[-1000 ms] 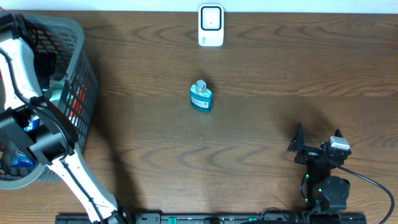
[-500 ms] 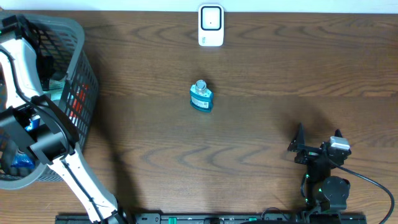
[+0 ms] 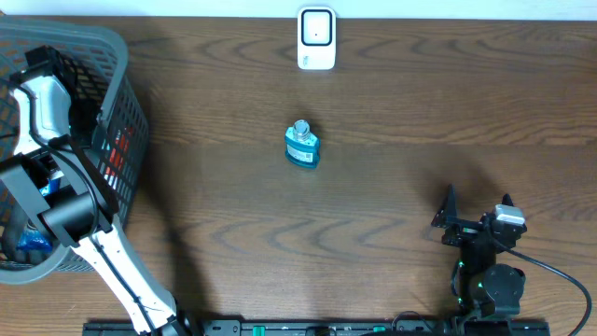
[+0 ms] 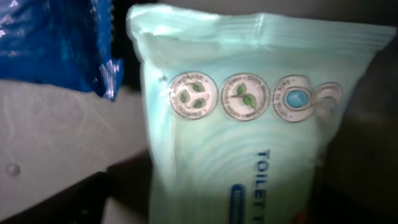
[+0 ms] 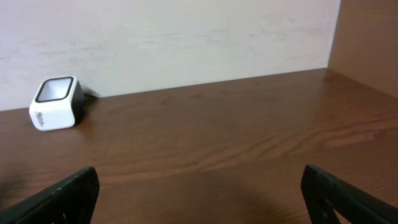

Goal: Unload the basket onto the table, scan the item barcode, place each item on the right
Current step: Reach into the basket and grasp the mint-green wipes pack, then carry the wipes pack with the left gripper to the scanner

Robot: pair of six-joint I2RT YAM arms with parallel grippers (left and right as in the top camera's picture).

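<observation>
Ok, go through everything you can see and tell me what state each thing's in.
blue bottle, out on the table, nothing touching it
scanner, at the table's far edge, nothing held to it
basket, holding goods, left arm down inside it
tissue pack, in the basket, grip on it not clear
right gripper, open and empty

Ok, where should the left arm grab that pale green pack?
Probably the pale green pack across its body, by its two long sides, coming straight in as the left wrist camera faces it: the top seam is thin, the body wide and soft.
</observation>
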